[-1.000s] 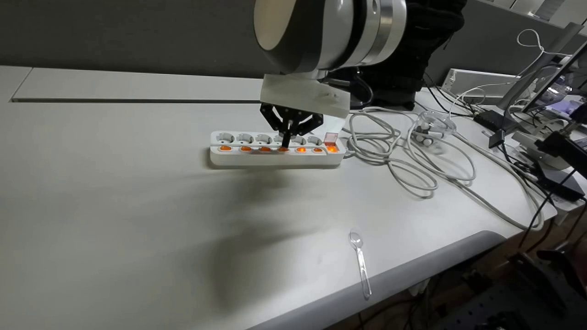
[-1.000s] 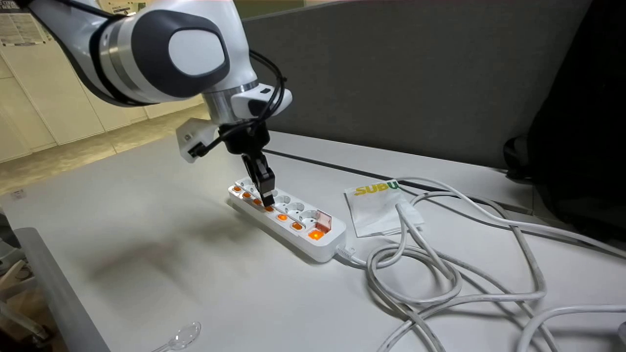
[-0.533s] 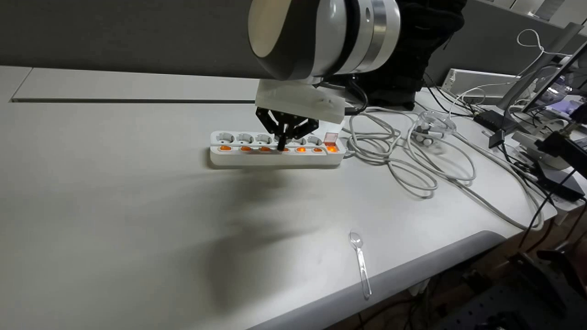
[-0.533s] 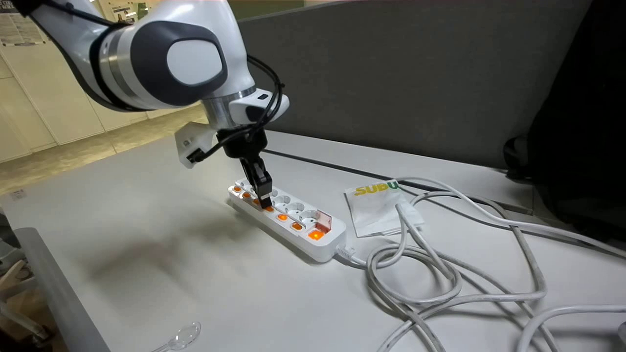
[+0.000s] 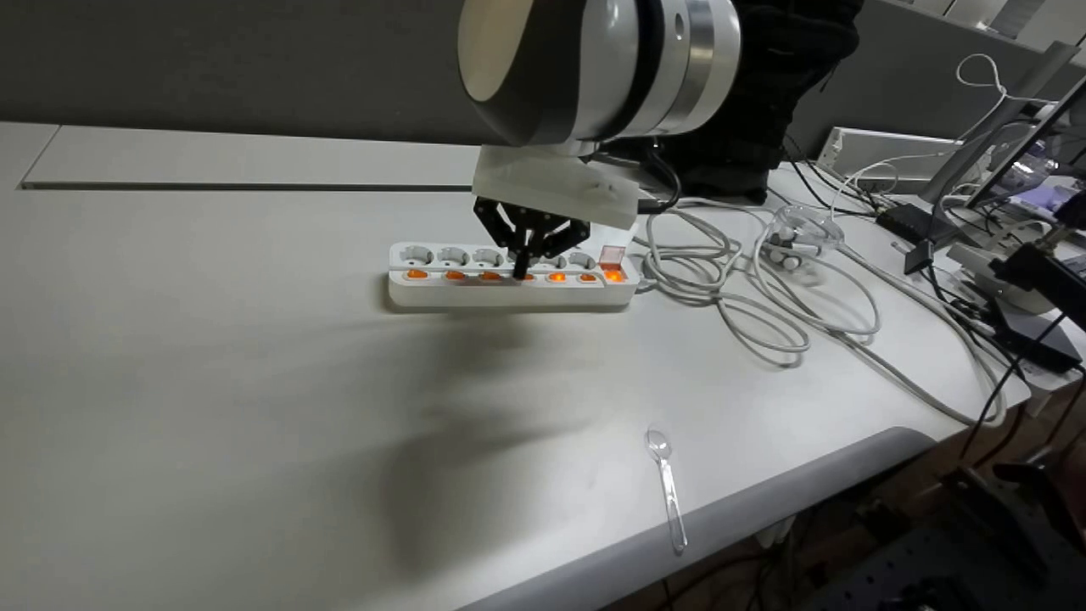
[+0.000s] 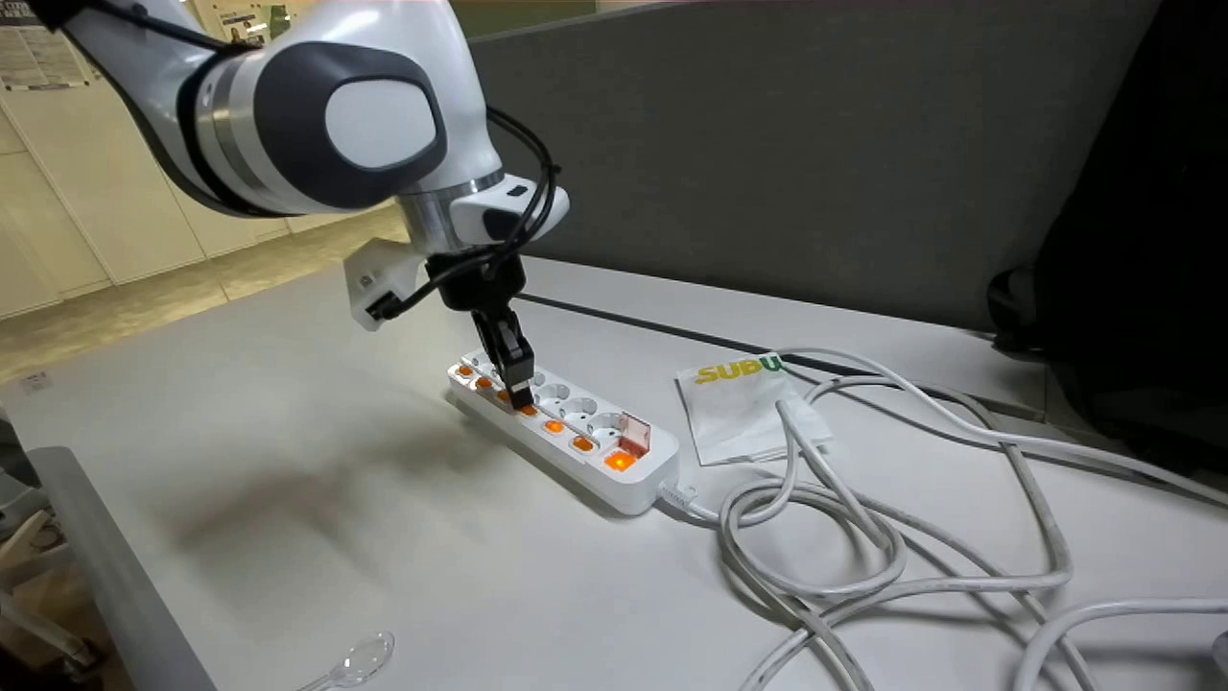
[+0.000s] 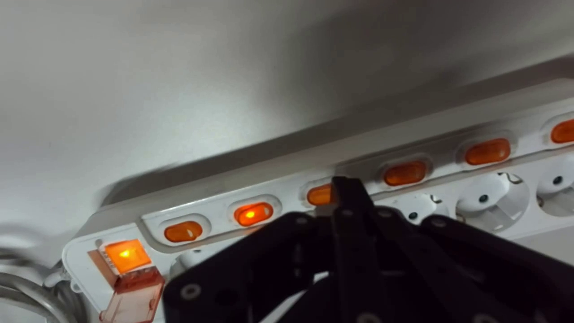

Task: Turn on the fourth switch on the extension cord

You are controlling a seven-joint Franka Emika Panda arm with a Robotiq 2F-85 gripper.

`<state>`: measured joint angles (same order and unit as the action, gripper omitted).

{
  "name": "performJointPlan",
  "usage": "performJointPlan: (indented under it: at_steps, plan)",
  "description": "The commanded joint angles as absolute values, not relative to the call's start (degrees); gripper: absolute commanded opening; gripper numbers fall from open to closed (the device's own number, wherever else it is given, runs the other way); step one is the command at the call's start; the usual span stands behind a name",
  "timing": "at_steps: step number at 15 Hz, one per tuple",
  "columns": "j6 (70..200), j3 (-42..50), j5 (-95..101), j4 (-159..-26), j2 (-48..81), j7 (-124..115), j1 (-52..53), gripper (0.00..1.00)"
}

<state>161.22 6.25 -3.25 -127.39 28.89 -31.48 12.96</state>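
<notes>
My claw (image 6: 521, 398), jaws together, is positioned at the fourth orange switch (image 7: 318, 196), recessed in the extension cord (image 5: 509, 295).

A dark grey partition (image 6: 767, 173) stands along the back of the white table (image 5: 229, 280). Beyond the table's far end, in an exterior view, come a yellowish floor (image 6: 192, 288) and pale panels (image 6: 106, 202) (wall or cupboards, I cannot tell). Soft-edged shadows (image 5: 441, 484) darken the table.
</notes>
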Motion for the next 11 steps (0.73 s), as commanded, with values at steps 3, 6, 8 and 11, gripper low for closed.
performJointPlan:
  at_steps: [3, 6, 8, 11]
  plan:
    - [161.4, 6.9, -3.8, -126.8, 31.5, -32.3, 14.1, 0.0]
    - [160.4, 7.2, -3.6, -126.2, 33.0, -32.7, 14.7, 0.0]
    - [159.5, 6.6, -4.3, -126.0, 33.5, -32.5, 14.4, 0.0]
    - [157.6, 4.7, -6.3, -125.8, 32.7, -31.6, 12.8, 0.0]
